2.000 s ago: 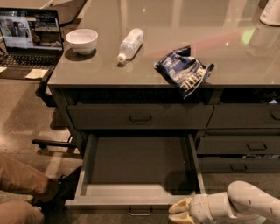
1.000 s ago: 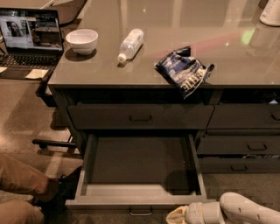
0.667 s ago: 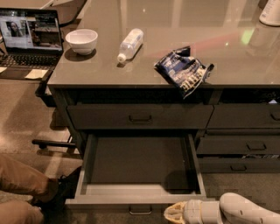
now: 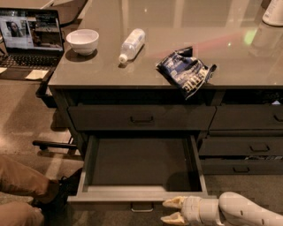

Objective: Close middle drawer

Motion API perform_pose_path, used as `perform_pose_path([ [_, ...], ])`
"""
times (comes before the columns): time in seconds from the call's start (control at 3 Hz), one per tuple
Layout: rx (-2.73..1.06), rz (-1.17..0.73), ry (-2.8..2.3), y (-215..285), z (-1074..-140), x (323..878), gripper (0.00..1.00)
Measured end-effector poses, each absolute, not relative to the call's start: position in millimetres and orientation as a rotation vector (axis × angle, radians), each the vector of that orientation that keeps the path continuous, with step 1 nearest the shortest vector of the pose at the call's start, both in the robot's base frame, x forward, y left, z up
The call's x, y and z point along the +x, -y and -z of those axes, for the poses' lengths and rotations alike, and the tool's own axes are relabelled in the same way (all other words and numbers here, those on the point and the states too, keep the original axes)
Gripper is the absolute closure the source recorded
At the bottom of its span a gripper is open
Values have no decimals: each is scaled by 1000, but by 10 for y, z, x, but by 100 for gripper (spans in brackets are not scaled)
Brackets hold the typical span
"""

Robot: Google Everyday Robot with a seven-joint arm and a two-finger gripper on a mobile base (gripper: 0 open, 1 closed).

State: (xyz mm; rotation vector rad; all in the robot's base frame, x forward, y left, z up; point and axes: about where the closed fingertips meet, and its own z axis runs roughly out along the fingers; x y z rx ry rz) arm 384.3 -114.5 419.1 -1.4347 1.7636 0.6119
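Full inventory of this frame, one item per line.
countertop: 1, grey, upper frame
bowl: 1, white, countertop left
bottle: 1, clear, lying right of the bowl
snack bag: 1, blue and white, overhanging countertop's front edge
white container: 1, top right corner, cut off
laptop: 1, dark, open, far left
top drawer: 1, dark grey, shut
middle drawer: 1, dark grey, open, nothing visible inside
right-hand drawers: 3, dark grey, appear shut
person's leg: tan trousers, bottom left
gripper: 1, cream, bottom edge, before the middle drawer's front, fingers open
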Motion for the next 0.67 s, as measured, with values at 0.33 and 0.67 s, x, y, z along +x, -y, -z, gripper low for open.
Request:
perform_pose_path([
  [0.33,-1427,-605,-1775,1080,-4098,4034,0],
  [0.67,-1442,-601,-1778,972,-3994,4297,0],
])
